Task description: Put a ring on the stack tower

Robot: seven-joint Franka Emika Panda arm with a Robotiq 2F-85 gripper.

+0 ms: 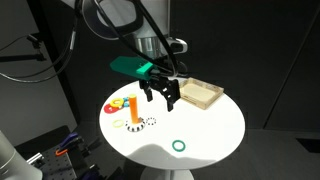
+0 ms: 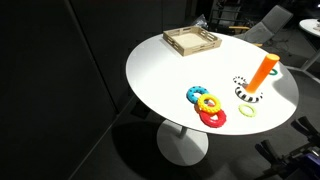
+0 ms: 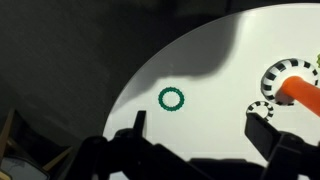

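The dark-green ring [image 1: 179,145] lies flat near the front edge of the round white table [image 1: 210,125]. In the wrist view the ring [image 3: 172,98] lies on the table ahead of the left finger. The stack tower, an orange peg [image 1: 133,110] on a flat base, stands upright and also shows in the other views [image 2: 262,72] [image 3: 300,92]. My gripper [image 1: 165,98] hangs open and empty above the table, between the tower and the ring. In the wrist view its fingers [image 3: 200,135] are spread wide with nothing between them. The gripper is out of view in one exterior view.
A black-and-white checkered ring [image 1: 152,123] lies next to the tower base [image 2: 245,90] [image 3: 285,72]. Red, yellow and blue rings [image 1: 120,103] [image 2: 207,105] lie in a cluster. A shallow wooden tray [image 1: 200,93] [image 2: 192,40] sits at the table's far side.
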